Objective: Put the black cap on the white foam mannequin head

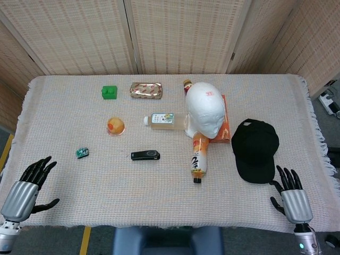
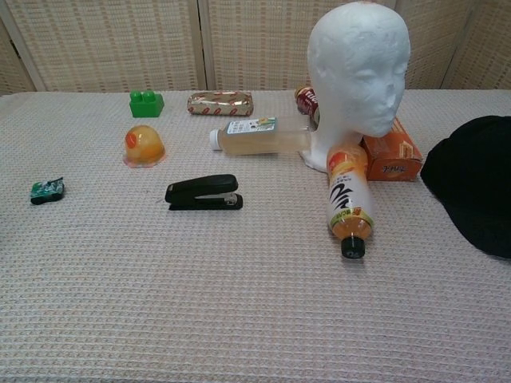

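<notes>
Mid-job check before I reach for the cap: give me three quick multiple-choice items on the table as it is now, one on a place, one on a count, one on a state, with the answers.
1. Where does the black cap lie?
A. On the mannequin head
B. Flat on the table, on the right-hand side of the mannequin head in the head view
C. Beside the green block

2. How many bottles lie on their sides by the white foam mannequin head?
A. One
B. Two
C. Four

3. What is the right hand doing?
A. Holding the cap
B. Pressing the stapler
C. Holding nothing, fingers apart, near the cap's near edge

Answers:
1. B, the cap rests on the cloth and the head is bare.
2. B, the pale drink bottle and the orange drink bottle.
3. C, its spread fingers close on nothing; the left hand is likewise empty.
</notes>
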`<action>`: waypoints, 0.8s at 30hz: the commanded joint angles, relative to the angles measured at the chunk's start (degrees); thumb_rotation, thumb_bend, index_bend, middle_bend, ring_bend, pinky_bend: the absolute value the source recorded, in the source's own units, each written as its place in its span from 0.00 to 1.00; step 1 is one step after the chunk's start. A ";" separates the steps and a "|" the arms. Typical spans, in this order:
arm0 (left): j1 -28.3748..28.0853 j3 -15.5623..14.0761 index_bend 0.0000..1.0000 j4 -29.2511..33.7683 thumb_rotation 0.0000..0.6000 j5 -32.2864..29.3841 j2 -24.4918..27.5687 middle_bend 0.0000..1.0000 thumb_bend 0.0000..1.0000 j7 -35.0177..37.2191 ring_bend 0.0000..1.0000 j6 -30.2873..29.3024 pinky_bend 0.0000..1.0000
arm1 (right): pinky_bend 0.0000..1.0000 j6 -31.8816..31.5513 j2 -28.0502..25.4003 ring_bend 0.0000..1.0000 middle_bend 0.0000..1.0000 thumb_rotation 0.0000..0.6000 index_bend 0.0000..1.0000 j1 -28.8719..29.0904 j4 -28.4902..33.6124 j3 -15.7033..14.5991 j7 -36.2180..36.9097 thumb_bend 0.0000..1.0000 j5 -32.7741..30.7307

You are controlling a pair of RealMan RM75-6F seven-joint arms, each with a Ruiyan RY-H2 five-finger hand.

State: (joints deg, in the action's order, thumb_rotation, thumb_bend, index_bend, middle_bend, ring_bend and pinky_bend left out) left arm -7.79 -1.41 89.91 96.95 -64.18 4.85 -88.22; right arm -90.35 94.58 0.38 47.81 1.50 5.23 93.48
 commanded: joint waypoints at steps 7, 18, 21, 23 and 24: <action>0.33 0.36 0.09 -0.11 1.00 -0.26 -0.22 0.02 0.11 -0.98 0.00 -0.78 0.15 | 0.00 -0.94 11.09 0.00 0.00 1.00 0.34 3.16 -16.02 2.59 4.71 0.22 -2.45; 0.31 0.39 0.09 -0.16 1.00 -0.35 -0.07 0.02 0.11 -0.47 0.00 -0.76 0.15 | 0.00 1.31 16.32 0.00 0.00 1.00 0.34 4.89 -24.33 3.27 8.28 0.23 -4.48; 0.26 0.49 0.09 -0.22 1.00 -0.56 -0.10 0.02 0.11 -0.55 0.00 -0.63 0.15 | 0.00 2.53 17.29 0.00 0.00 1.00 0.34 5.54 -25.88 3.66 9.19 0.23 -5.25; 0.31 0.66 0.09 -0.31 1.00 -0.71 -0.23 0.02 0.11 -0.88 0.00 -0.79 0.15 | 0.00 3.26 17.99 0.00 0.00 1.00 0.34 5.95 -26.95 3.69 9.45 0.23 -5.53; 0.35 0.69 0.09 -0.30 1.00 -0.76 -0.27 0.02 0.11 -0.93 0.00 -0.84 0.15 | 0.00 3.44 18.28 0.00 0.00 1.00 0.34 6.12 -27.33 3.70 9.59 0.23 -5.62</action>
State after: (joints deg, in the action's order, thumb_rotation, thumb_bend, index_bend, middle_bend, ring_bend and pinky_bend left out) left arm -7.44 -0.73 89.63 96.18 -64.46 3.94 -89.07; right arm -87.30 112.45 6.19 20.93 5.10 14.55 88.12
